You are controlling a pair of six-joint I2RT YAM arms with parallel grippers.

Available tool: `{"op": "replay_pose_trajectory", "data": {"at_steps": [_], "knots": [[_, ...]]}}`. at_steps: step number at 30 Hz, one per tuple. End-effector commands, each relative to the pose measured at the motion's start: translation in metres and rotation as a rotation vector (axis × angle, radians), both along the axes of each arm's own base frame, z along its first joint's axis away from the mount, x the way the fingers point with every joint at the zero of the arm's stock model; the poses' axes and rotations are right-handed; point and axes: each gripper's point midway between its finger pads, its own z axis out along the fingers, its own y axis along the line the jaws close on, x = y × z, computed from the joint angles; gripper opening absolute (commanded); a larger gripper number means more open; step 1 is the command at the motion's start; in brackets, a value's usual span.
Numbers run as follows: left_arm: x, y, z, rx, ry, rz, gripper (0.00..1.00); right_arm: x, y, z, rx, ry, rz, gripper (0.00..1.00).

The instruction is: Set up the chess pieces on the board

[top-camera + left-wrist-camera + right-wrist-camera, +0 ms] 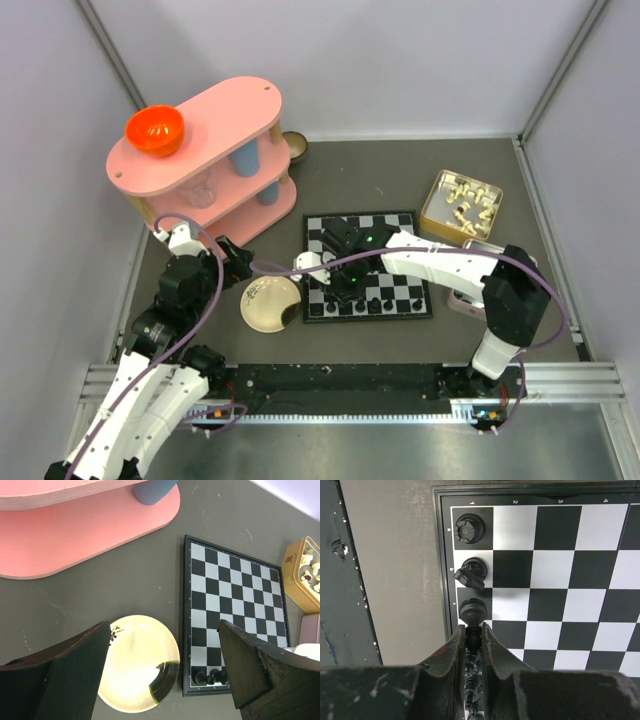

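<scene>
Chess piece [473,636], black: clamped in my right gripper [473,652]. The fingers [451,655] stand almost together, with only the piece between them. Its long axis runs along the fingers, and I cannot tell its type. The visible end is the round base, over the third square in the border column of the chessboard [560,555]. Next in that column is a knight [471,573], head turned toward the border, then a rook [470,528] on the corner square. The border is printed 1, 2, 3, 4; the side characters are too small to read. My left gripper [162,630] has its fingers [75,675] wide apart, holding nothing, above the cream plate [135,645] beside the board.
</scene>
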Motion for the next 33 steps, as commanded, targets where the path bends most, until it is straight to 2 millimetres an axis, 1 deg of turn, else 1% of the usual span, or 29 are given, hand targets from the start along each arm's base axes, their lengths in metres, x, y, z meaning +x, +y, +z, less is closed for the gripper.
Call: {"op": "replay_pose_trajectory", "data": {"at_steps": [1,6,22,33], "knots": [[0.001,0.007,0.001,0.011,-0.013,0.033,0.93,0.007,0.021,0.009,0.047,-0.044,-0.002,0.09],[0.000,0.008,0.001,0.013,-0.015,0.036,0.93,0.008,0.018,0.002,0.027,-0.042,-0.017,0.10],[-0.001,0.016,0.000,0.024,-0.013,0.074,0.93,0.002,0.007,-0.018,-0.025,-0.015,-0.028,0.11],[-0.004,0.022,0.001,0.031,-0.013,0.101,0.93,0.001,0.004,-0.026,-0.044,-0.008,-0.032,0.11]]}}
